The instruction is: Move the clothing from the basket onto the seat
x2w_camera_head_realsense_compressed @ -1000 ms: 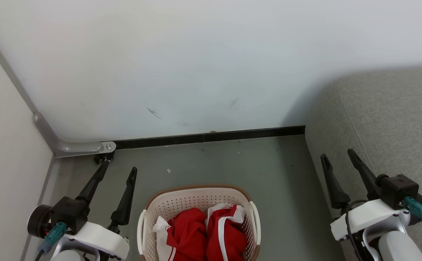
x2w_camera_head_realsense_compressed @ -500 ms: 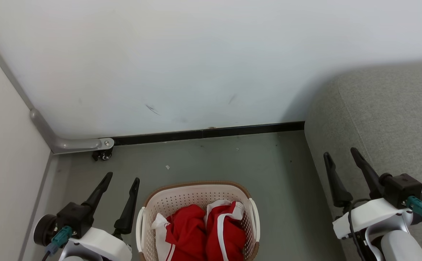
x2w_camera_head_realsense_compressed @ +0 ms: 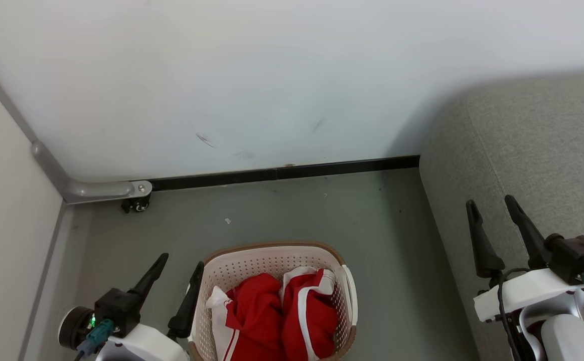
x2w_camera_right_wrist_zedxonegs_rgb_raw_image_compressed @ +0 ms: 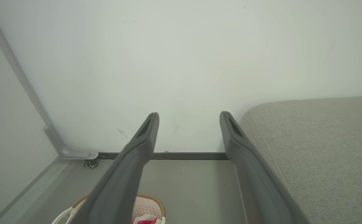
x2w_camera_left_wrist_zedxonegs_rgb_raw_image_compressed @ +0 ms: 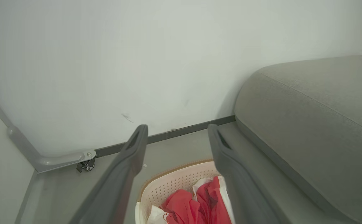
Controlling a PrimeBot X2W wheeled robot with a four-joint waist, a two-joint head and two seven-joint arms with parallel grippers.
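Note:
The cream basket (x2w_camera_head_realsense_compressed: 272,255) with a brown rim stands on the grey floor at the bottom centre of the head view. Red clothing (x2w_camera_head_realsense_compressed: 282,318) with white stripes lies bunched inside it, and shows between my left fingers as red clothing (x2w_camera_left_wrist_zedxonegs_rgb_raw_image_compressed: 196,202) in the basket (x2w_camera_left_wrist_zedxonegs_rgb_raw_image_compressed: 174,180). My left gripper (x2w_camera_head_realsense_compressed: 181,265) is open just left of the basket, its inner finger close to the rim. My right gripper (x2w_camera_head_realsense_compressed: 491,206) is open above the edge of the grey seat (x2w_camera_head_realsense_compressed: 548,150), holding nothing. The seat (x2w_camera_right_wrist_zedxonegs_rgb_raw_image_compressed: 324,149) fills the right side.
A white wall (x2w_camera_head_realsense_compressed: 272,75) with a black baseboard (x2w_camera_head_realsense_compressed: 282,173) runs behind the basket. A grey metal bracket with a small caster (x2w_camera_head_realsense_compressed: 134,203) sits at the left corner beside a side panel (x2w_camera_head_realsense_compressed: 1,225). Bare floor (x2w_camera_head_realsense_compressed: 322,210) lies between basket and wall.
The head view has shifted, so the wall and floor sit higher and further left. My left gripper has dropped lower and moved right, closer to the basket. Both grippers stay open.

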